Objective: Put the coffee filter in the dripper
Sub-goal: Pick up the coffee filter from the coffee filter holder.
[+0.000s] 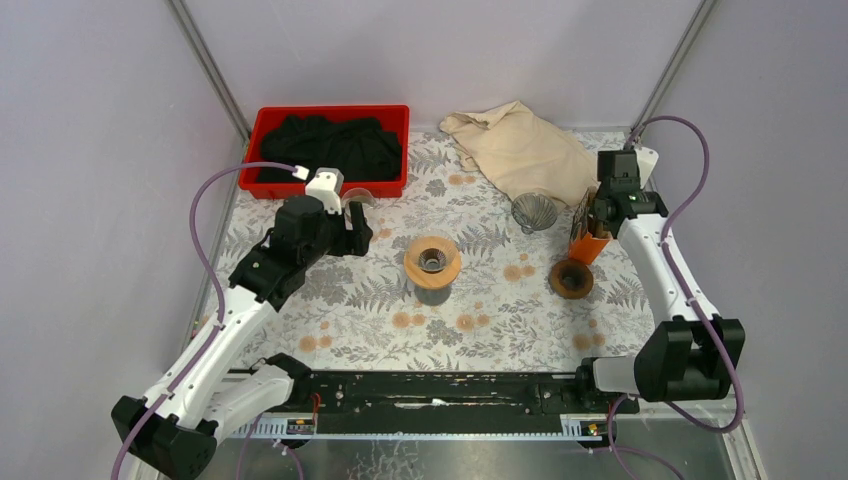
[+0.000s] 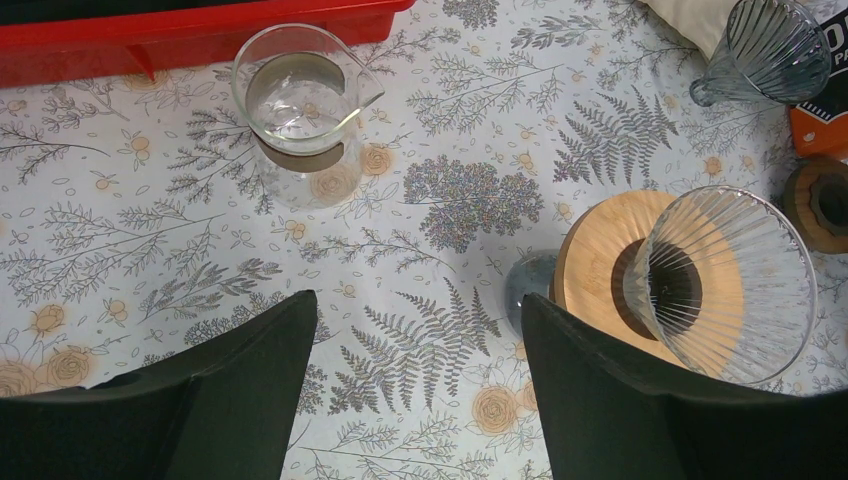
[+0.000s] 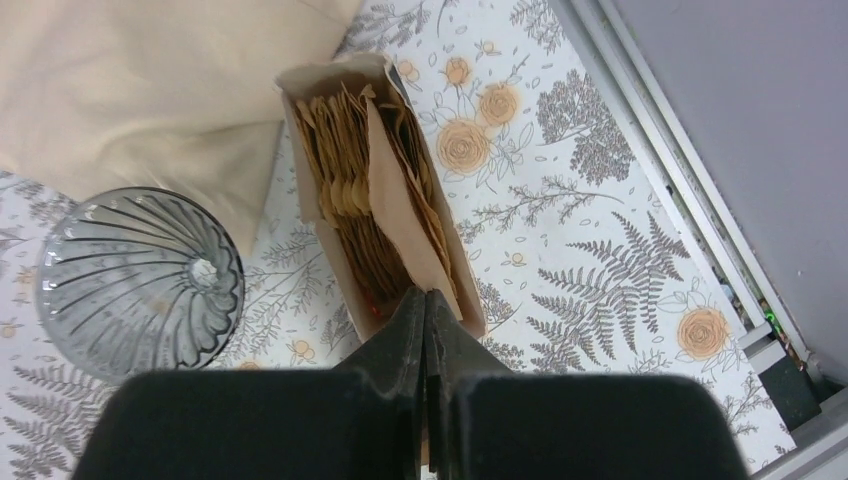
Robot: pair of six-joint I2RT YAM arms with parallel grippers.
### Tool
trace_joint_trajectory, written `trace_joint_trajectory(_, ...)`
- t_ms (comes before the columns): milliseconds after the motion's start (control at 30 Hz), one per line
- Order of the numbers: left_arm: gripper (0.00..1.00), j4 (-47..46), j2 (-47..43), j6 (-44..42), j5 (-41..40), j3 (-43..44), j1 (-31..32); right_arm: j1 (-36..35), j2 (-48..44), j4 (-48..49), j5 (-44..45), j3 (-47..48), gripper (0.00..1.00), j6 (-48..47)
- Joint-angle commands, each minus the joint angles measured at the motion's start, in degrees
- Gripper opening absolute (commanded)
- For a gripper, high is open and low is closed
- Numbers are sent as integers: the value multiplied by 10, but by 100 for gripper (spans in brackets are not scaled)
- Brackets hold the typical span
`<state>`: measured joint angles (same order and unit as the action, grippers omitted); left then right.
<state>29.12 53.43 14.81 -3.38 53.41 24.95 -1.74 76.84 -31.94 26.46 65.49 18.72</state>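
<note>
A brown paper coffee filter [image 3: 405,205] sticks out of the open filter box [image 3: 335,72], and my right gripper [image 3: 427,293] is shut on its near edge. The top view shows that gripper [image 1: 592,215] over the orange box [image 1: 590,243] at the right. The ribbed glass dripper [image 1: 432,260] sits in a wooden collar on a dark base at the table's centre. In the left wrist view the dripper [image 2: 725,280] lies just right of my open left gripper [image 2: 418,298], which hovers over bare tablecloth. In the top view my left gripper [image 1: 357,232] is left of the dripper.
A second glass dripper [image 1: 535,210] lies tipped beside the box, next to a beige cloth [image 1: 520,145]. A wooden ring [image 1: 571,279] lies in front of the box. A glass carafe [image 2: 300,110] stands near the red bin [image 1: 330,113] holding black cloth.
</note>
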Motion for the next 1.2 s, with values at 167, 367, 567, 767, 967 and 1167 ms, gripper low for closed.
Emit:
trace_joint_trajectory(167, 82, -37, 6, -5, 6, -5, -4, 3, -35, 18, -42, 40, 0, -32)
trace_joint_trajectory(367, 82, -38, 6, -5, 4, -6, -5, 3, -24, 35, -83, 48, 0, -42)
trace_joint_trajectory(567, 82, -37, 8, -5, 5, -6, -5, 3, -13, 48, -92, 60, 1, -53)
trace_joint_trajectory(767, 82, -37, 7, -6, 5, -6, -5, 3, 10, 51, -79, 68, 0, -57)
trace_joint_trajectory(967, 82, -37, 10, -5, 7, -6, -6, 3, -6, 53, -105, 82, 0, -59)
trace_joint_trajectory(1167, 82, -37, 11, -6, 13, -6, -6, 3, -34, 59, -112, 86, 0, -54)
